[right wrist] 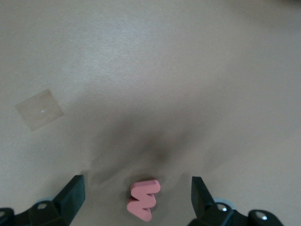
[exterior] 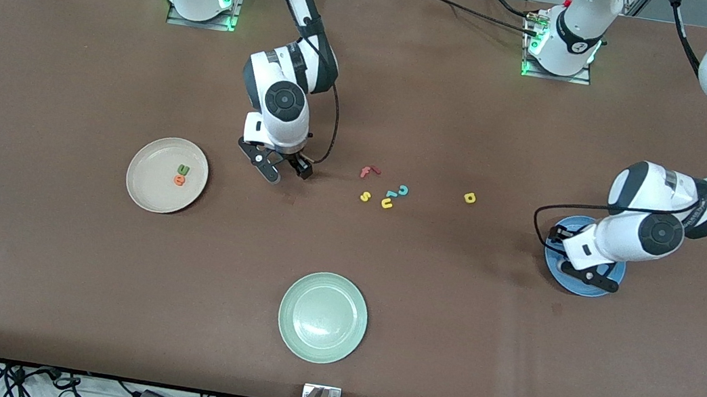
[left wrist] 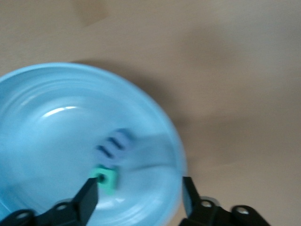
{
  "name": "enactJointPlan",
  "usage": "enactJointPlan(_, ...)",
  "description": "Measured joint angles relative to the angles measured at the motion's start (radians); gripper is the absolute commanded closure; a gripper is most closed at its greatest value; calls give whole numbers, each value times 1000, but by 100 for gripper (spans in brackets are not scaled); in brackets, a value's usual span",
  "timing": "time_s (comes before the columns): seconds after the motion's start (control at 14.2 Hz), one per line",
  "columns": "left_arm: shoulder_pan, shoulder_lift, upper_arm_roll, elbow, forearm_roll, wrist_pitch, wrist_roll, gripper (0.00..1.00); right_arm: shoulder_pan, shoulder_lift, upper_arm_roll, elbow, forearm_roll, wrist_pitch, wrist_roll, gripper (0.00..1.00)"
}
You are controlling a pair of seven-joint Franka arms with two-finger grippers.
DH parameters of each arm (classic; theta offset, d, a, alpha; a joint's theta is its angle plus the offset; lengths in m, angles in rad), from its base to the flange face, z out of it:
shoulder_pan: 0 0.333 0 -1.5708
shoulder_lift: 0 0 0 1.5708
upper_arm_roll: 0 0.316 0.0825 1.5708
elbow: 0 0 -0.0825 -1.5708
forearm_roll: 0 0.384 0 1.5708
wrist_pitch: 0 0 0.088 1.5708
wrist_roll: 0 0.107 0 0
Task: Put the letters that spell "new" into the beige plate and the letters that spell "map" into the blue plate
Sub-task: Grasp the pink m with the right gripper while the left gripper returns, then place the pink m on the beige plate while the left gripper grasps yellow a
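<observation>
The beige plate [exterior: 149, 195] holds a green n [exterior: 183, 169] and an orange e [exterior: 179, 180]. My right gripper [exterior: 276, 164] hangs open over bare table beside that plate. In its wrist view the right gripper [right wrist: 137, 183] has a pinkish-red w [right wrist: 143, 200] lying flat between its spread fingers, touching neither. My left gripper [exterior: 581, 262] is low over the blue plate [exterior: 577, 291]. In the left wrist view the left gripper [left wrist: 138, 188] stands open above the blue plate [left wrist: 47, 141]. A blue m [left wrist: 113, 146] and a teal a [left wrist: 106, 179] lie in it, the a right at one fingertip. The yellow p [exterior: 469, 198] lies on the table.
A red f [exterior: 369, 172], a teal c [exterior: 403, 191], a yellow s [exterior: 365, 196] and a yellow u [exterior: 387, 203] lie clustered mid-table. A pale green plate [exterior: 323, 317] sits nearer the front camera. A square of clear tape [right wrist: 39, 109] is stuck to the table.
</observation>
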Motion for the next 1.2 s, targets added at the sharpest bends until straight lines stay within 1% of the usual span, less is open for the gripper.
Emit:
enactJointPlan(0.21, -9, -32, -130, 6, 0, -75, -189, 0, 20, -2, 0, -13, 0, 35, 98, 0)
enactJointPlan(0.28, -23, -30, -173, -5, 1, -77, -277, 0, 30, -8, -1, -15, 1, 41, 148, 2)
enactJointPlan(0.35, -37, -23, -188, -27, 13, -49, -268, 0, 31, -7, -1, -21, 1, 52, 162, 5)
enactJointPlan(0.42, -67, -15, -201, -56, 36, -1, -249, 0, 32, -7, -1, -30, 1, 65, 169, 9)
enactJointPlan(0.49, -99, -8, -210, -88, 46, 53, -226, 0, 32, -7, -1, -41, 1, 80, 171, 11)
enactJointPlan(0.63, -133, -3, -236, -135, 53, 109, -217, 0, 32, -6, -1, -54, 2, 99, 175, 17)
enactJointPlan(0.7, -134, -4, -246, -141, 54, 115, -215, 0, 32, -6, -1, -55, 5, 101, 177, 22)
enactJointPlan(0.77, -132, -5, -249, -141, 56, 117, -209, 0, 32, -6, -1, -55, 14, 103, 178, 24)
enactJointPlan(0.84, -129, -5, -250, -141, 60, 119, -191, 0, 33, -7, -1, -55, 22, 111, 179, 31)
enactJointPlan(0.91, -127, -5, -250, -141, 72, 122, -160, 0, 33, -7, -1, -55, 28, 114, 179, 32)
enactJointPlan(0.99, -128, -5, -250, -141, 95, 123, -112, 0, 34, -7, -1, -55, 32, 119, 179, 38)
enactJointPlan(1.06, -128, -5, -251, -141, 119, 124, -59, 0, 34, -8, -1, -54, 34, 122, 179, 40)
enactJointPlan(1.2, -128, -5, -252, -142, 141, 124, 57, 0, 36, -8, -1, -53, 34, 125, 179, 50)
